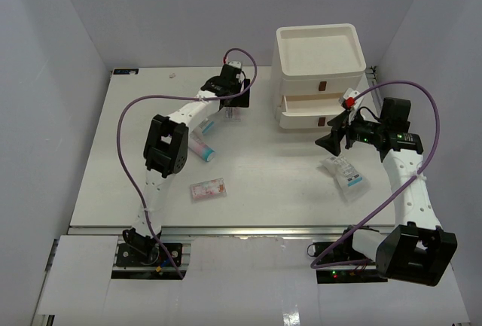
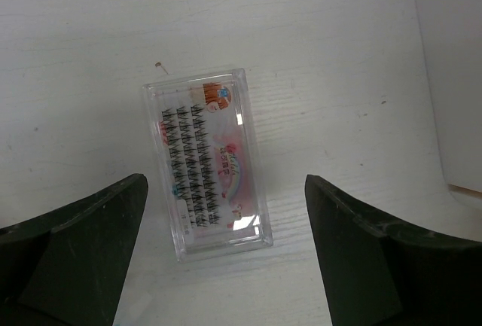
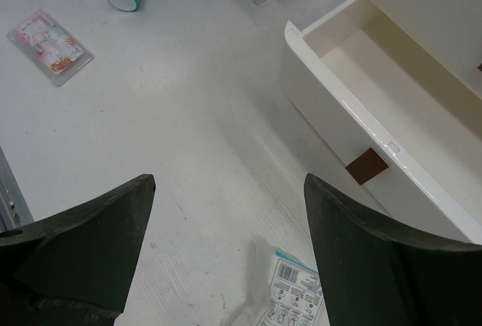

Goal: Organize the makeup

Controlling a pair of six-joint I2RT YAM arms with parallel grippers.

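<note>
Clear lash case [image 2: 207, 159], flat on counter [image 2: 339, 55], between wide-spread, empty left fingers [image 2: 75, 251].
Probably light, rigid, slick plastic, likely crackable; best pinched across long edges.

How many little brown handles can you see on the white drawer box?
2. The upper handle sits on the higher drawer. The lower handle is on the pulled-out drawer beneath it. Another may be hidden from the camera above.
</note>
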